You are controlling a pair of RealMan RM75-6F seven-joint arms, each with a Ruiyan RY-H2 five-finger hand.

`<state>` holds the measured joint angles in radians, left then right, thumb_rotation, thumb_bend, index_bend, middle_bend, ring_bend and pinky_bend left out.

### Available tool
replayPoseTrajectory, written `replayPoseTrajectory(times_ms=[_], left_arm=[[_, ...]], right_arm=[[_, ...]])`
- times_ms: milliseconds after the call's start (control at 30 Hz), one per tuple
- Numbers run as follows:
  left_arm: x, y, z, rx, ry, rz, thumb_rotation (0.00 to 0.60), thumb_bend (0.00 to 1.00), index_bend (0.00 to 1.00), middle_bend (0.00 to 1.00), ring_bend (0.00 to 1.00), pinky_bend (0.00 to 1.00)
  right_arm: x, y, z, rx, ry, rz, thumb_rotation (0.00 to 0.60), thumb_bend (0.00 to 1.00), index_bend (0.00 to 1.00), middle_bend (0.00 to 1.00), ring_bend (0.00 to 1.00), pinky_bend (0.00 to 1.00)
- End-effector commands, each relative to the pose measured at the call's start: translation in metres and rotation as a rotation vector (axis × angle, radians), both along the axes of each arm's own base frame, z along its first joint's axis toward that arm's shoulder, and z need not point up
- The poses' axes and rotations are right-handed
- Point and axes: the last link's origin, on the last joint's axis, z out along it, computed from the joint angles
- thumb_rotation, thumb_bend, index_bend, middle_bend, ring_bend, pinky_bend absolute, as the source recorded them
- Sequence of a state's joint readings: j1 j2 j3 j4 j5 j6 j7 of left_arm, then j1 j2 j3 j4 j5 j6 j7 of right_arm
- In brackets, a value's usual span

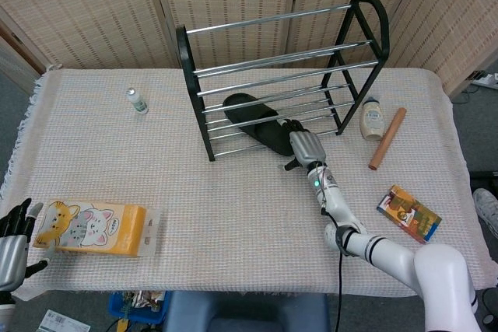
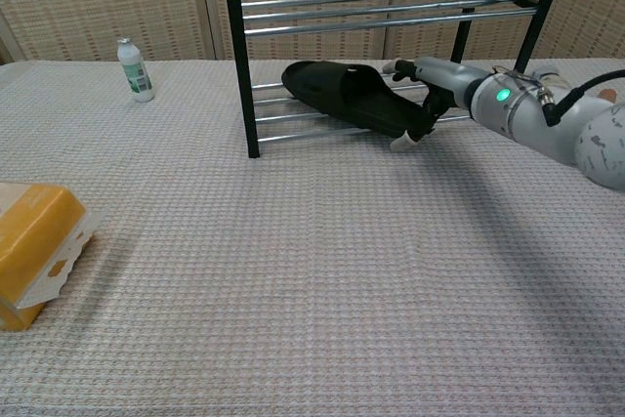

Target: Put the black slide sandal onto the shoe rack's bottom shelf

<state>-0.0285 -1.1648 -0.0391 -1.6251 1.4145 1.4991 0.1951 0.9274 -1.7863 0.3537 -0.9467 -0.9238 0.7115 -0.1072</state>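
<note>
Black slide sandal (image 1: 258, 125) lies on the shoe rack (image 1: 284, 75) bottom shelf — right hand (image 1: 305, 148) fingers grip its heel; the rack's chrome bars crowd above, squeeze bottle (image 1: 373, 118) and rolling pin (image 1: 387, 138) just right of it.

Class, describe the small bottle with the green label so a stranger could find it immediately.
Start at the black shoe rack with silver bars. Look left across the cloth: the small bottle stands upright alone. Unlike the cream bottle right of the rack, it is slim, with a green label.

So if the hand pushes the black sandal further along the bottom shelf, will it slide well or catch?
The black sandal probably bends little; it spans the bars unsagging. Its sole may catch between the shoe rack rods. The right hand holds one end, so it could swivel.
</note>
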Motion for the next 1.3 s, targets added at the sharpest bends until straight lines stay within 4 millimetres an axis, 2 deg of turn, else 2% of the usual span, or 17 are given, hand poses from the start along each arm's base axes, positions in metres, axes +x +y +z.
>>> replayPoseTrajectory(times_ms=[33,500,833,1100,1300], left_arm=[[0.0,0.0,0.001,0.002,0.001,0.001,0.6,0.32,0.1,0.0,0.0,0.15],[-0.005,-0.004,0.002,0.01,0.004,0.02,0.6,0.32,0.1,0.0,0.0,0.15],[-0.004,-0.004,0.0,0.006,-0.001,0.014,0.6,0.32,0.1,0.0,0.0,0.15],[-0.003,-0.005,0.001,0.007,0.005,0.018,0.6,0.32,0.1,0.0,0.0,0.15],[-0.004,-0.007,0.003,0.01,0.007,0.026,0.6,0.32,0.1,0.0,0.0,0.15]], right_arm=[[0.004,0.001,-0.002,0.006,-0.011,0.008,0.6,0.0,0.0,0.04,0.0,0.2],[0.025,0.01,-0.009,0.035,-0.04,0.069,0.6,0.0,0.0,0.04,0.0,0.2],[0.005,0.003,0.01,-0.014,0.014,0.057,0.6,0.0,0.0,0.04,0.0,0.2],[0.0,-0.005,-0.003,0.001,0.024,0.029,0.6,0.0,0.0,0.04,0.0,0.2],[0.003,-0.003,-0.014,0.017,0.023,0.051,0.6,0.0,0.0,0.04,0.0,0.2]])
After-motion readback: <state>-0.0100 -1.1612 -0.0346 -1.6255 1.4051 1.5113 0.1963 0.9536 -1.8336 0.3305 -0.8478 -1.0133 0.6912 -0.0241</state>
